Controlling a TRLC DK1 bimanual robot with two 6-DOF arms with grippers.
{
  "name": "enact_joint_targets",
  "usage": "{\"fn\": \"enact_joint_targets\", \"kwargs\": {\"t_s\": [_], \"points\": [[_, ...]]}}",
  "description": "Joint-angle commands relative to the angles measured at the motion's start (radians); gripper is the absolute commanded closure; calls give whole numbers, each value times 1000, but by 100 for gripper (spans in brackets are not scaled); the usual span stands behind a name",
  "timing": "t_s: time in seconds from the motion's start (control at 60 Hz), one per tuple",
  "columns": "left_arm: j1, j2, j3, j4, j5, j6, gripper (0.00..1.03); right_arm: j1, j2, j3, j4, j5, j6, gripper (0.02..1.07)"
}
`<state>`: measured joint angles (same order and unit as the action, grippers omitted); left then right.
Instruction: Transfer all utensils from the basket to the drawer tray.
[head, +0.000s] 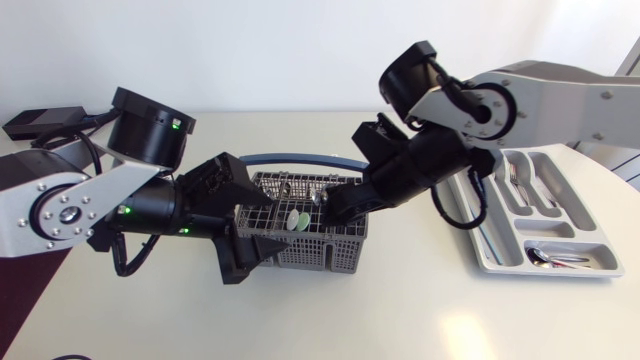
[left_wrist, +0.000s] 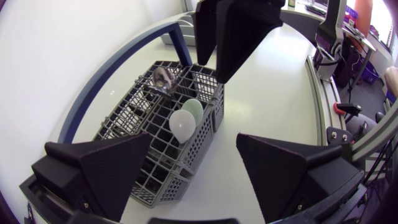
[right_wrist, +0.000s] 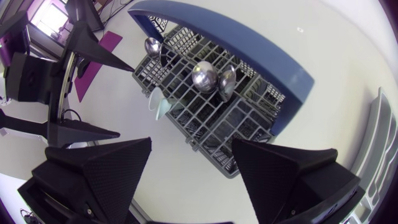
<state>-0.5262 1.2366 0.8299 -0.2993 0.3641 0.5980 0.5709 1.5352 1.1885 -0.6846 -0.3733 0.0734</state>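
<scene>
We are risking collision: right gripper (right_wrist: 191, 142), fingers spread, hovering over steel spoons (right_wrist: 204, 76) in grey plastic lattice basket (right_wrist: 239, 124); left gripper (left_wrist: 194, 138), also spread, crowding it.

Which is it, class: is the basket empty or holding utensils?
Holding utensils: metal spoons and two pale spoons stand upright inside the grey basket.

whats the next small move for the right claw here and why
Probably lower the right claw straight down over one of the metal spoons standing in the basket, then close. The claw hangs open above them, holding nothing, and those spoons have not yet gone to the tray.
</scene>
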Motion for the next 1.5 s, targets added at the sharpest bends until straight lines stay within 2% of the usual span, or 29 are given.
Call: {"fn": "enact_joint_targets", "kwargs": {"t_s": [0.0, 0.117, 0.167, 0.65, 0.817, 0.983, 1.083, 1.383, 1.483], "points": [[8, -9, -32, -9, 27, 52, 7, 18, 55, 29, -4, -13, 46, 31], [8, -9, -43, -3, 27, 77, 7, 21, 68, 33, 51, -29, 75, 56], [11, -9, -46, -1, 27, 88, 7, 21, 69, 37, 69, -35, 89, 63], [34, -12, -60, 2, 30, 125, 7, 72, 134, 74, 103, -59, 118, 63], [34, -12, -66, 2, 35, 129, 7, 92, 155, 83, 123, -61, 128, 83], [32, -12, -72, 3, 36, 137, 7, 95, 169, 88, 126, -61, 128, 97], [29, -12, -78, 11, 36, 138, 7, 93, 161, 82, 128, -62, 126, 101], [18, -12, -83, 12, 36, 134, 7, 99, 109, 95, 125, -56, 121, 101], [18, -14, -84, 12, 36, 132, 7, 109, 105, 128, 89, -46, 115, 101]]}}
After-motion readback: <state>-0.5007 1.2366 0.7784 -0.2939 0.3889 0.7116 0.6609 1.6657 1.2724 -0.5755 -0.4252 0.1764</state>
